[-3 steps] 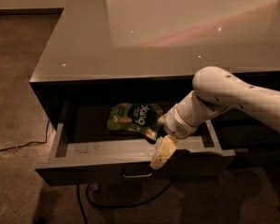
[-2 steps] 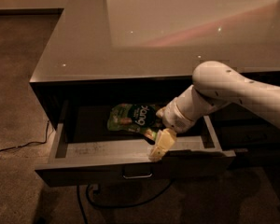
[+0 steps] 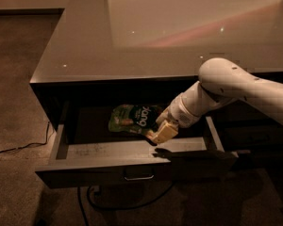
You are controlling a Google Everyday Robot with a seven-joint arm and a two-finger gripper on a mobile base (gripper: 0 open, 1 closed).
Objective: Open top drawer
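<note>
The gripper (image 3: 162,132) was seen held inside the top drawer (image 3: 80,174), just above the pale scuffed floor; whether it was apart or together could not be told. A green snack bag (image 3: 132,118) was seen lying just beside it, further back. The drawer was found pulled out from under the glossy bench (image 3: 85,46).

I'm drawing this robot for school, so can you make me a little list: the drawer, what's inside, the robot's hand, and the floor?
Top drawer: pulled out, open
Handle: centre of the drawer front, nothing touching it
Inside: green snack bag lying toward the back
Gripper: over the open drawer, by the bag's right end
Floor: dark cable lying to the left of the drawer
</note>
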